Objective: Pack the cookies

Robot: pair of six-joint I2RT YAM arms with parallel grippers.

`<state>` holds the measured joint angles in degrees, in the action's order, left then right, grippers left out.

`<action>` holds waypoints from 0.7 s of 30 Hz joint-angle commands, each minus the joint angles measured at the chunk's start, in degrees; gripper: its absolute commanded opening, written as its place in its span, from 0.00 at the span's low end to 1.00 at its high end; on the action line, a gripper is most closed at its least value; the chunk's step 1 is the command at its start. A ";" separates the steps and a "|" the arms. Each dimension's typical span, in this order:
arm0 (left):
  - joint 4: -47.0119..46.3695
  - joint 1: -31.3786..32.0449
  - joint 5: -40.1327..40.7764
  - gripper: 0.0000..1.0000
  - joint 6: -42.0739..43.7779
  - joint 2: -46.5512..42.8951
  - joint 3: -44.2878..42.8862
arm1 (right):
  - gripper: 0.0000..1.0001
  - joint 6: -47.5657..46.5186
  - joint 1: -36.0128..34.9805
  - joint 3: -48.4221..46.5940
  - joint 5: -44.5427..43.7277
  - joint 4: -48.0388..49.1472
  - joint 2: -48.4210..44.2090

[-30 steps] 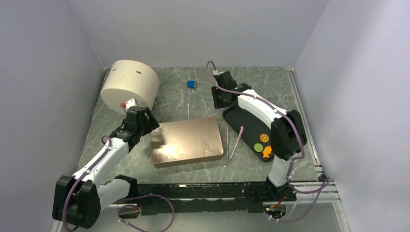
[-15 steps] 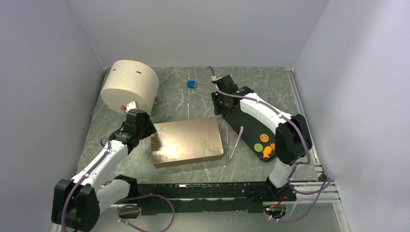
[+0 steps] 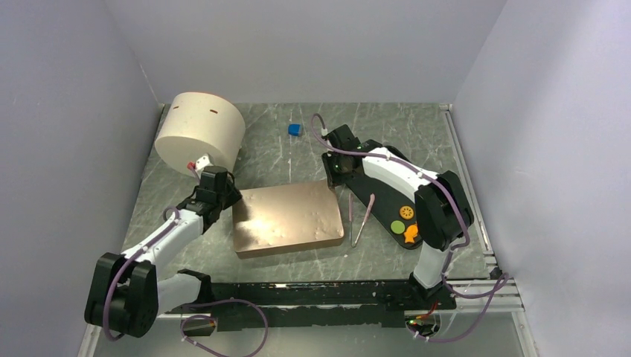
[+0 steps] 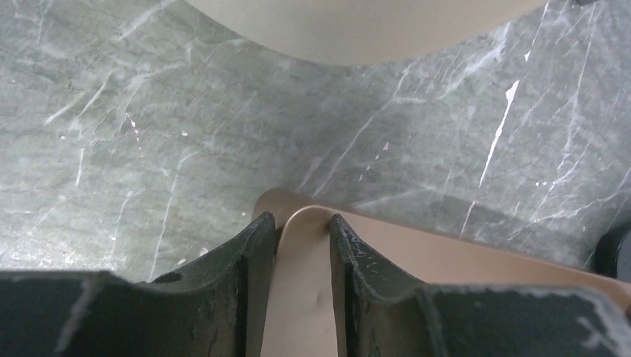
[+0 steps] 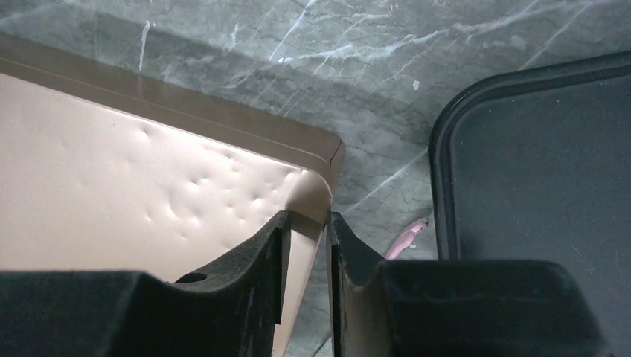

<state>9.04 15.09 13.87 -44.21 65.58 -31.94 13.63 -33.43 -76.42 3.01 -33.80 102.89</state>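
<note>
The right gripper (image 5: 305, 219) has moved from the tray (image 3: 385, 196) to the far right corner of the box (image 3: 286, 217) and pinches its rim. The left gripper (image 4: 303, 223) has narrowed onto the far left corner, gripping it. The cookies (image 3: 405, 223) lie at the tray's near end.

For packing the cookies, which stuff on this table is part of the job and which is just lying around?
Job: cookies, black tray holding them, tan box, probably the pink tweezers.
Lying about, apparently: blue cube, cream round container.
</note>
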 commanded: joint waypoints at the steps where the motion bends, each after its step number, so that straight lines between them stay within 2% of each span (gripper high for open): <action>1: 5.67 0.33 0.34 0.36 -0.11 4.75 2.76 | 0.27 -0.30 -0.40 1.36 -2.28 0.20 2.83; 5: 6.99 0.44 0.82 0.41 0.65 4.10 -0.43 | 0.27 0.19 -0.27 0.80 -3.58 1.45 0.11; 12: 13.82 0.46 6.54 0.63 4.81 -7.25 -6.10 | 0.38 2.83 2.88 5.29 -8.15 5.34 -11.18; 18: 17.40 0.38 10.88 0.78 12.07 -17.69 -10.91 | 0.52 5.09 12.41 14.38 -8.36 10.11 -26.71; 21: 16.68 0.38 11.81 0.85 17.21 -22.45 -12.64 | 0.63 4.87 13.65 18.23 -13.85 11.33 -35.20</action>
<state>24.91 15.35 21.96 -35.05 48.34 -40.95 17.39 -21.12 -61.91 -4.36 -26.83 77.36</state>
